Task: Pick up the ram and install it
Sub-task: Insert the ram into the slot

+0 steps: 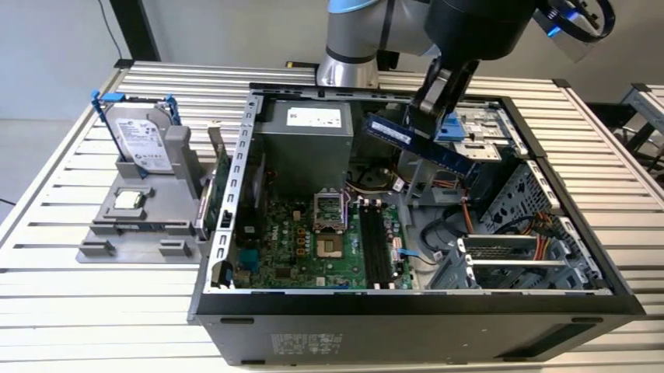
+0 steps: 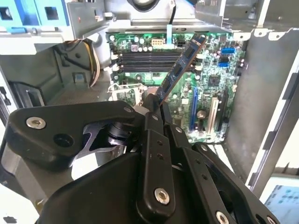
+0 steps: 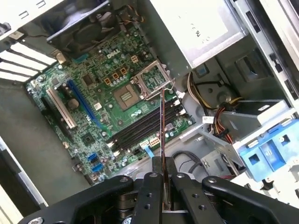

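The ram (image 1: 400, 135) is a long, flat dark stick with black chips, held tilted in the air over the open computer case (image 1: 415, 299). My gripper (image 1: 424, 130) is shut on it near its middle. In the second wrist view the ram (image 2: 180, 67) juts out from between my gripper (image 2: 154, 106) fingers toward the green motherboard (image 2: 210, 65). In the first wrist view the ram (image 3: 162, 121) appears edge-on above the black memory slots (image 3: 138, 130), still well above them. Those slots (image 1: 379, 249) lie beside the CPU socket (image 1: 330, 227).
A grey stand (image 1: 135, 225) at the exterior view's left holds a silver hard drive (image 1: 140, 140) with blue rails and a small square CPU chip (image 1: 129, 200). Inside the case are the power supply (image 1: 306, 140), loose cables (image 1: 446, 233) and a drive cage (image 1: 518, 256).
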`<state>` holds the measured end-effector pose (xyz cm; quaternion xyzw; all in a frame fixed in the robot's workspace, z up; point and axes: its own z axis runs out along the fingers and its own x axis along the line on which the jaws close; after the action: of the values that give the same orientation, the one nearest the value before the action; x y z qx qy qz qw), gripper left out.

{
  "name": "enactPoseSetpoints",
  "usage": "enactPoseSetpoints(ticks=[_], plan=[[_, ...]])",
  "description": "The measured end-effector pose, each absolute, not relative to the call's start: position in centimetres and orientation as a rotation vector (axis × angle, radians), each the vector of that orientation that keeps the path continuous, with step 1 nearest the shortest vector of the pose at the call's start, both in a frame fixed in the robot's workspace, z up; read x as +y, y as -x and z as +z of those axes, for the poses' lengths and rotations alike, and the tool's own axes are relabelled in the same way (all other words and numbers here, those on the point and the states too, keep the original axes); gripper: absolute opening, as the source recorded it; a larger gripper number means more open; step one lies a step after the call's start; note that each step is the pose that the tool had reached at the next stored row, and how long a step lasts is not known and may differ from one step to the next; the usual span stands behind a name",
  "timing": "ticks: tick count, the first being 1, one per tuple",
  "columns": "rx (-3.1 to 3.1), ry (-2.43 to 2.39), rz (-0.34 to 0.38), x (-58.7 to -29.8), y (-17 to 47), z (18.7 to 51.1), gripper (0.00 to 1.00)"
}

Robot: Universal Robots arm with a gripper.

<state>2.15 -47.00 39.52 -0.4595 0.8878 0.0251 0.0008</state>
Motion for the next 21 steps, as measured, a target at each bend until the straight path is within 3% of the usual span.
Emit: enactPoseSetpoints(ticks=[21], plan=[[2.983,0.948,0.077,-47.0,-2.15,39.52,0.0]])
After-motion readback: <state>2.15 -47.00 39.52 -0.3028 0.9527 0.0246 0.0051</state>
